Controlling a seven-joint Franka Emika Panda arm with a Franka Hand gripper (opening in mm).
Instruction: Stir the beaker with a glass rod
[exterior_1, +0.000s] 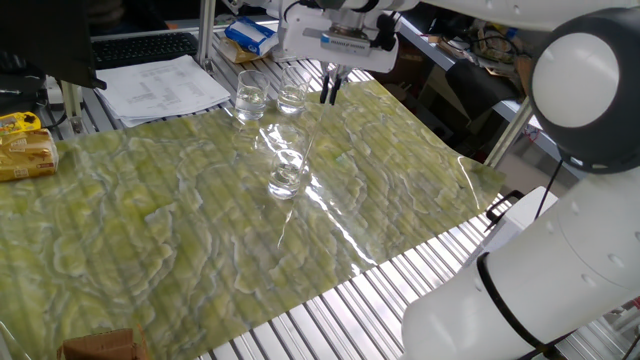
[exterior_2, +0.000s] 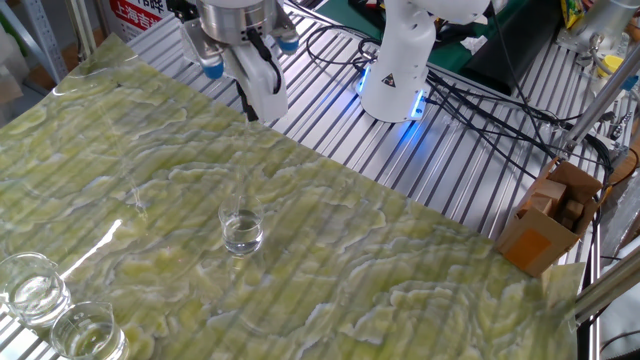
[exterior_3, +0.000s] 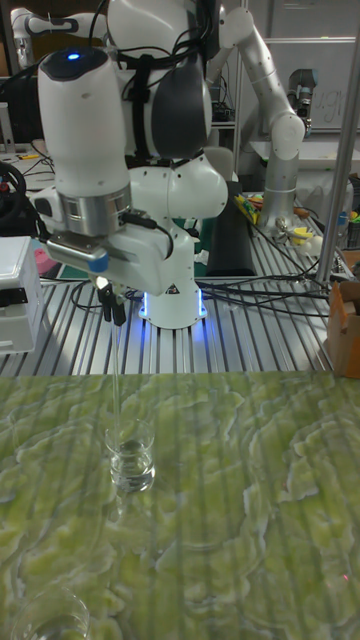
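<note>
One robot arm, white Franka type, works over a table covered w/ a green-yellow marbled mat (exterior_1: 150, 230). Its gripper (exterior_3: 110, 302) hangs above the beaker (exterior_3: 131, 460), black fingers pointing down and pinched close together on the top end of the glass rod (exterior_3: 116, 390). In the tall fixed view the rod shows as a faint, thin clear line running from the fingertips down into the beaker, nearly upright w/ a slight tilt; its lower end sits inside the glass, approx at the liquid. In one fixed view the gripper (exterior_1: 330, 88) is up and to the right of the beaker (exterior_1: 287, 176), and the rod (exterior_1: 312, 135) slants between them, hard to make out. In the other fixed view the gripper (exterior_2: 246, 105) sits near the mat's far edge, the beaker (exterior_2: 242, 230) stands alone mid-mat w/ a little clear liquid at the bottom, and the rod can't be picked out there. The beaker is upright on the mat, roughly central. Two other clear glass beakers (exterior_1: 251, 97) stand side by side at the mat's edge, apart from the task beaker; in the other fixed view they appear at the lower left corner (exterior_2: 35, 290). Off the mat: a stack of printed papers (exterior_1: 165, 87), a cardboard box (exterior_2: 548, 225) on the slatted metal table (exterior_2: 440, 190), and the arm's white base (exterior_2: 400, 70) w/ a blue light.
</note>
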